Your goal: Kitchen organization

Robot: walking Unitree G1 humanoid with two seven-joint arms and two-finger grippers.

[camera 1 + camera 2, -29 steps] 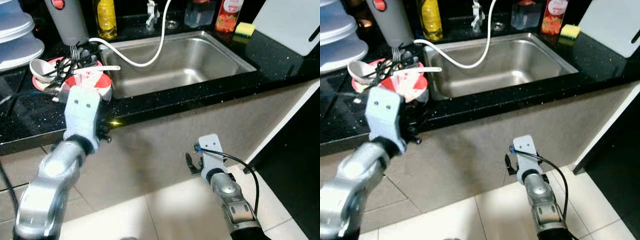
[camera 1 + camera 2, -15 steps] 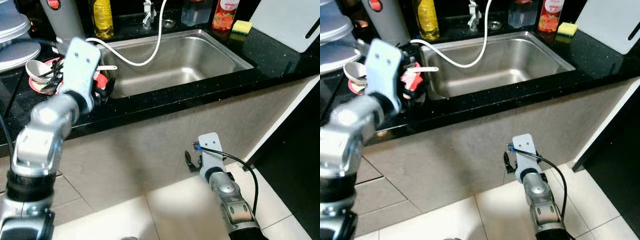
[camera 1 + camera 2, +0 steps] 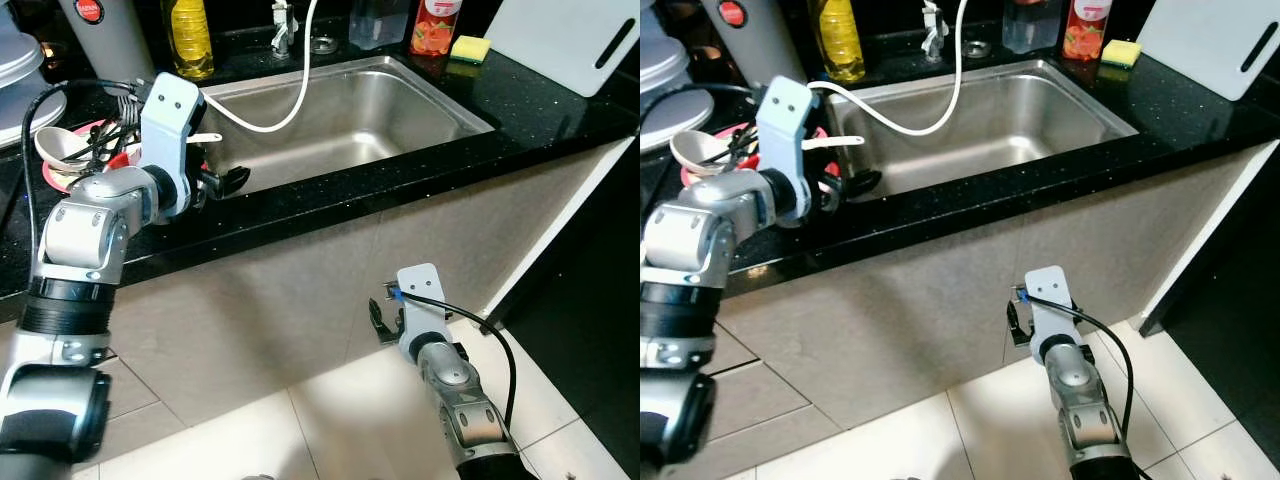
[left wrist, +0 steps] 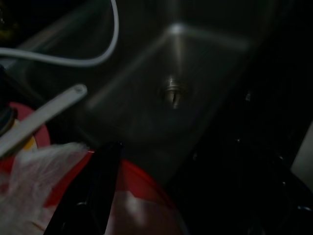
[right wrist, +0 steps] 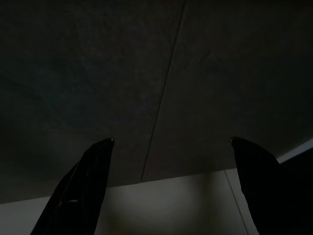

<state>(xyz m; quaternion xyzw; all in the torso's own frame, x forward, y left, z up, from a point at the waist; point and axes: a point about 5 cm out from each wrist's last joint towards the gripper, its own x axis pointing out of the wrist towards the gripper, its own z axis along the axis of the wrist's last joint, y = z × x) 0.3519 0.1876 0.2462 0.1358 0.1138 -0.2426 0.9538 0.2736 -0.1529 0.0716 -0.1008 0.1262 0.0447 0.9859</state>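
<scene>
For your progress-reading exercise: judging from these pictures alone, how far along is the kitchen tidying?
Done: the sink basin looks bare apart from a white hose draped into it. In hand: the left pincer hovers at the sink's left edge beside a red plate heaped with utensils; whether it grips anything cannot be told. Left: that heap, bottles and sponge sit unsorted; the right pincer hangs open near the floor.

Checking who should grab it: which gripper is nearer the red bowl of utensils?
Left. The left gripper is at the red bowl on the counter beside the sink; the right gripper hangs low by the floor.
</scene>
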